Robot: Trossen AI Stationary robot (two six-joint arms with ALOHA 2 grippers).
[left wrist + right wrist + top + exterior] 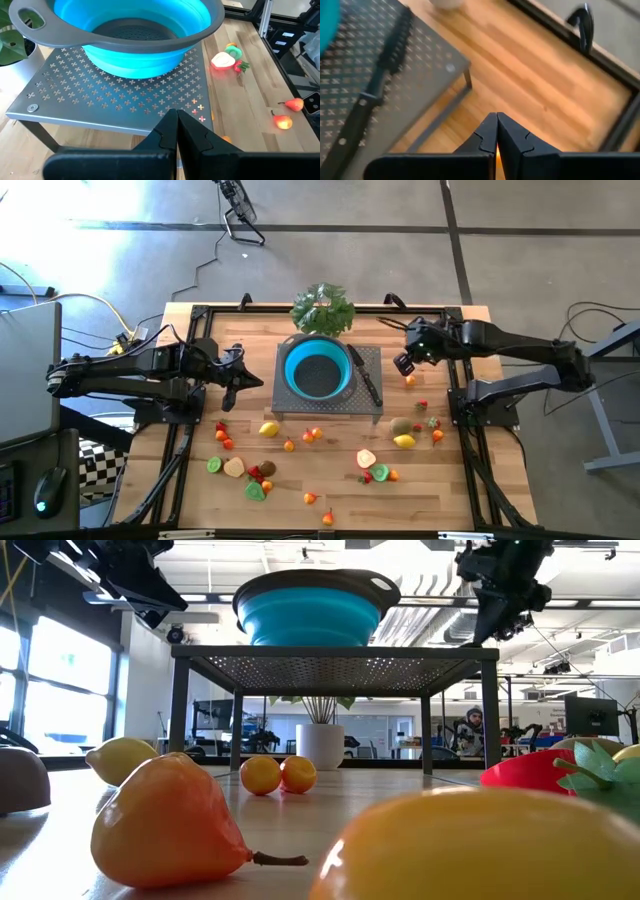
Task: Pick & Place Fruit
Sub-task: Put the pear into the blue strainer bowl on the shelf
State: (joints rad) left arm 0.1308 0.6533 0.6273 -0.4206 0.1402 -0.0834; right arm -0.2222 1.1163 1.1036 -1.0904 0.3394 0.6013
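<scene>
Wooden desk (330, 485), slatted top, black frame along its edges.

Perforated grey metal stand (362, 406), centre of the desk, on four legs. On it: blue bowl (317, 368) with a grey rim; black-handled knife (366, 377) lying just beside the bowl on the right-arm side.

Leafy green bunch (323, 308) behind the stand, at the desk's far edge.

Fruit (404, 441): small toy pieces, yellow, orange, red, green, brown and cream, scattered over the desk's near half in front of the stand and out to both sides. One small orange piece sits apart near the right arm. None in the bowl. From desk level, two orange balls show beneath the stand, a lemon and an orange pear closer.

Left claw (229, 402): fingers pressed together, empty, raised above the desk just left of the stand.

Right claw (402, 367): fingers together, empty, raised beside the stand's right edge, near the knife.
</scene>
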